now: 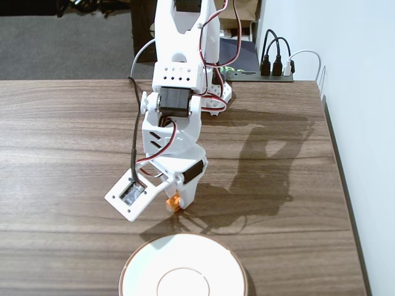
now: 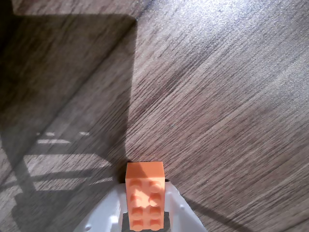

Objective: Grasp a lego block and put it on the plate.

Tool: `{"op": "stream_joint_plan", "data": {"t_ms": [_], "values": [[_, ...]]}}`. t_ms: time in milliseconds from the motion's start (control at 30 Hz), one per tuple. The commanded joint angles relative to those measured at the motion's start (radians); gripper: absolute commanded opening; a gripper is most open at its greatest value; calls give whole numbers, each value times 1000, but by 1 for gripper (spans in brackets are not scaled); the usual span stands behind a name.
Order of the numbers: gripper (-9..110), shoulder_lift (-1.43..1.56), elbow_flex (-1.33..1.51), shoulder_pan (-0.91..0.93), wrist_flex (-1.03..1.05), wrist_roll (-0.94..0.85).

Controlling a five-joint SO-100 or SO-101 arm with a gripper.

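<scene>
Pincer (image 1: 176, 203) pinches the block (image 1: 174, 202): in the wrist view the two white fingers (image 2: 108, 212) press its long sides, and the orange brick (image 2: 145, 195) sits between them with its studs facing the camera and its far end sticking out past the tips. In the fixed view only a sliver of orange shows under the arm's lowest white part, low over the counter (image 1: 62, 154), near the middle of the scene. Whether the block touches the wood or hangs just clear of it I cannot tell; the dark band beneath it in the wrist view could be either a contact shadow or a gap.

The plate (image 1: 142, 262) lies at the near edge of the fixed view, partly cut off by the frame, a little right of the pincer and near it but not under it. It holds nothing visible.

I judge the grasp step done or nearly so, and the carry not yet made. The next move calls for a lift to clear the wood, then a short travel toward the near edge and slightly right, so the block comes over the plate's inner circle. After that, lower and spread the fingers. The grip holds only part of the block's length, so a slow lift seems wise.
</scene>
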Motion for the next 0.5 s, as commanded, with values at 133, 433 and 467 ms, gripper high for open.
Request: {"op": "stream_joint_plan", "data": {"t_ms": [133,433,467], "values": [[5,124,-12,-20,2,-120],[5,290,-51,-6,18,-387],[5,299,-58,-6,15,-408]]}}
